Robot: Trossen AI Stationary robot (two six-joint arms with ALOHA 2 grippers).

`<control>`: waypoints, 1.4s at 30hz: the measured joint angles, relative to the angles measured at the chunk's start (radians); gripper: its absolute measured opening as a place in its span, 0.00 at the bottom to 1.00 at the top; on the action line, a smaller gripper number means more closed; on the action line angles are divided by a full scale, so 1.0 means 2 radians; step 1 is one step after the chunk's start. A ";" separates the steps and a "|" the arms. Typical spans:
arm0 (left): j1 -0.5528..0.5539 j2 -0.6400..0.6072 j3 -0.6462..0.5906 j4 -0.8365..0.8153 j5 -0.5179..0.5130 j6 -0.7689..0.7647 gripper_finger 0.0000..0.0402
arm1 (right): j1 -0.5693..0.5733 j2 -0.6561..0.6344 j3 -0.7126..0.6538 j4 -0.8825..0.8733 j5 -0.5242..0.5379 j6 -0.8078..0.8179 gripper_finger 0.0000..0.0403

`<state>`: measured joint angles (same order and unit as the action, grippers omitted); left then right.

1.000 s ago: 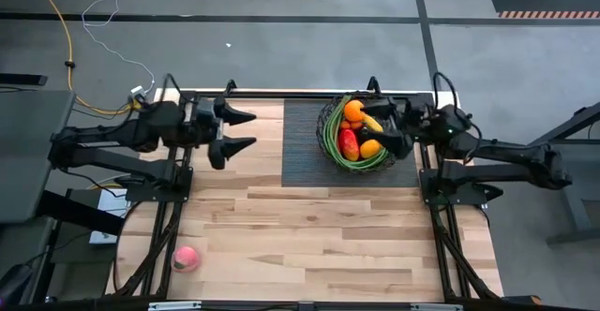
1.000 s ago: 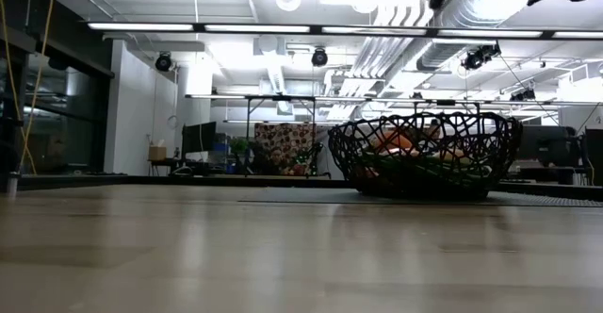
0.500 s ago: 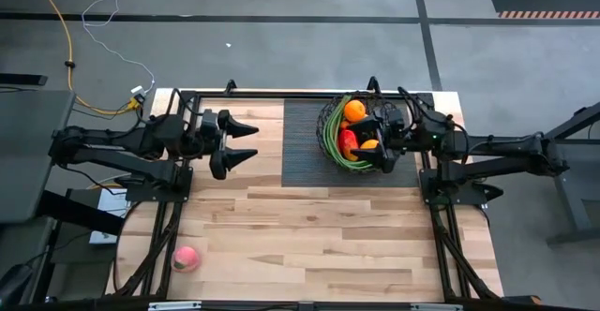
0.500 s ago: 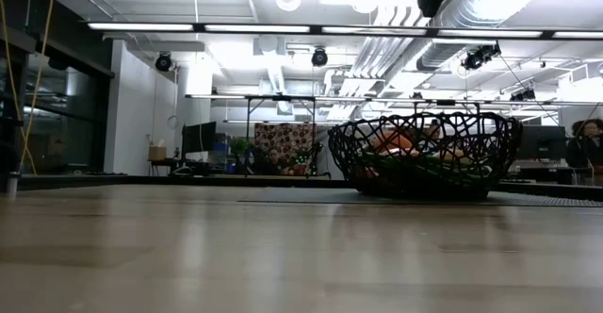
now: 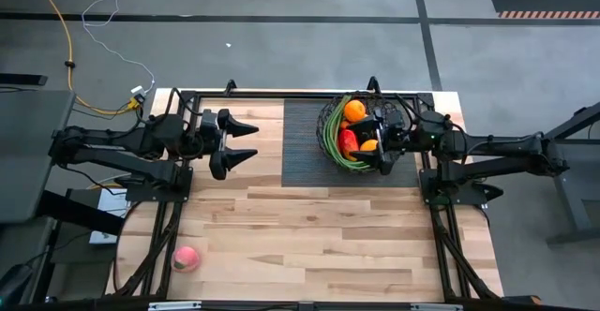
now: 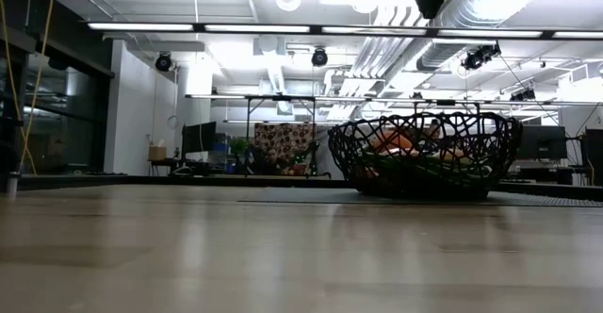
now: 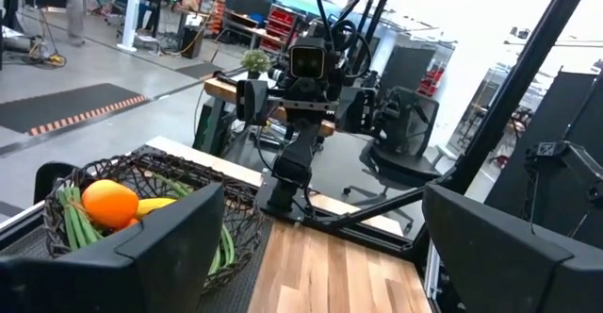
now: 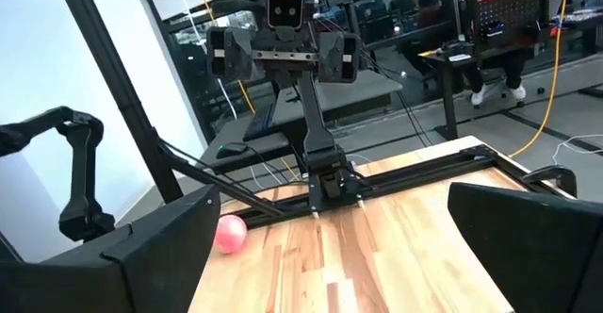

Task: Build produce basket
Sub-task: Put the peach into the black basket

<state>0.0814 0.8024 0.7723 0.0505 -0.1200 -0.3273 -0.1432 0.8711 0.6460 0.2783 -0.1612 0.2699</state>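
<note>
The basket (image 5: 358, 131) stands on the dark mat (image 5: 309, 161) at the far side of the table, with oranges, a banana and green stalks inside. The right gripper (image 5: 379, 140) has moved in over it within the last second, fingers apart and empty. The left gripper (image 5: 246, 140) waits open nearby. A pink peach (image 5: 186, 259) lies alone, well apart; I think it is next.

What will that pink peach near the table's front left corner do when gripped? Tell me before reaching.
The pink peach looks round, lying alone on the bare wooden table, so a nudge would probably send it rolling. Its surface looks smooth, so it may slip from a pinch off its middle. It is small and probably light.
</note>
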 joint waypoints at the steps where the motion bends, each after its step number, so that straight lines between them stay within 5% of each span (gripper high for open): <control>1: 0.000 0.000 0.000 0.000 0.000 0.000 0.87 | 0.000 0.000 0.000 0.000 0.000 0.000 0.99; 10: 0.000 0.012 0.010 -0.032 0.012 -0.047 0.87 | 0.000 0.000 0.000 -0.002 0.000 0.010 0.99; 16: -0.036 0.070 0.089 -0.278 0.054 -0.113 0.87 | 0.000 0.000 0.000 -0.003 0.000 0.022 0.99; 23: -0.150 0.169 0.153 -0.545 0.114 -0.253 0.87 | 0.000 0.000 0.000 -0.027 0.014 0.021 0.99; 33: -0.340 0.254 0.152 -0.570 0.211 -0.479 0.87 | 0.000 0.000 0.000 -0.043 0.014 0.021 0.99; 42: -0.409 0.337 0.110 -0.567 0.288 -0.547 0.87 | 0.000 0.000 0.000 -0.057 0.014 0.020 0.99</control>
<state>-0.7364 1.4763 0.9930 -1.0829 0.4563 -1.4212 -0.1436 0.8711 0.6464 0.1645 -0.1326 0.3092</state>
